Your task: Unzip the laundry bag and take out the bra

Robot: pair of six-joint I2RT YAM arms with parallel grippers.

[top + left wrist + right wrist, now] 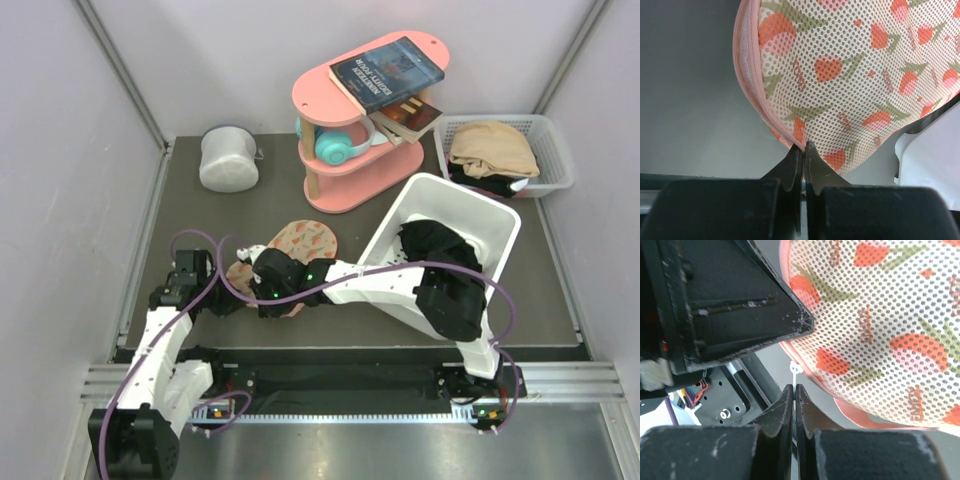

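Note:
The laundry bag (303, 243) is a beige-pink mesh pouch with red and green motifs, lying at the table's middle. It fills the left wrist view (855, 75), with its pink zipper (747, 75) running along the edge. My left gripper (232, 287) is shut on the bag's edge seam (804, 146) at its near-left end. My right gripper (262, 290) reaches in from the right and is shut on the white zip pull (795, 371) just below the bag (880, 325). The left gripper's finger (740, 315) is close beside it. The bra is hidden.
A white bin (470, 215) holding black clothes stands right of the bag. A white slotted basket (550, 150) with beige clothes is at the back right. A pink shelf (345, 190) with books and a white-grey cylindrical container (229, 158) stand behind.

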